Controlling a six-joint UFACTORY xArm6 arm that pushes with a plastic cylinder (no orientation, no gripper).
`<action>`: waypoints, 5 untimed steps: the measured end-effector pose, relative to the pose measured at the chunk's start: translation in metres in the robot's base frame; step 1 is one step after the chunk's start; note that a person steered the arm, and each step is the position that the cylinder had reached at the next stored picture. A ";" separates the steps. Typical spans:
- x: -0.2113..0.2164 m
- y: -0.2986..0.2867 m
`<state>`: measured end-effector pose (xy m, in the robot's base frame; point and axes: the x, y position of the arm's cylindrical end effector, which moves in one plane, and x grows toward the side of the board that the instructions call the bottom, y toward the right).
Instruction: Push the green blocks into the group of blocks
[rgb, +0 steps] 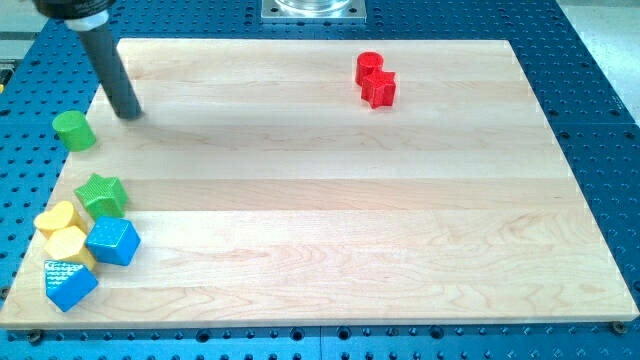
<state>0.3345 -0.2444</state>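
Observation:
A green cylinder (74, 130) stands at the board's left edge, partly off the wood. A green star block (103, 194) sits lower down, touching the group at the view's bottom left: two yellow blocks (57, 218) (68, 243), a blue cube (113, 241) and a blue wedge-like block (70, 284). My tip (130, 113) is on the board just right of and slightly above the green cylinder, a small gap apart. The rod rises to the view's top left.
A red cylinder (369, 66) and a red star block (380, 89) touch each other near the view's top, right of centre. The wooden board (350, 220) lies on a blue perforated table (600, 90).

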 end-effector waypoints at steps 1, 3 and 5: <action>0.003 -0.048; 0.059 -0.060; 0.124 -0.045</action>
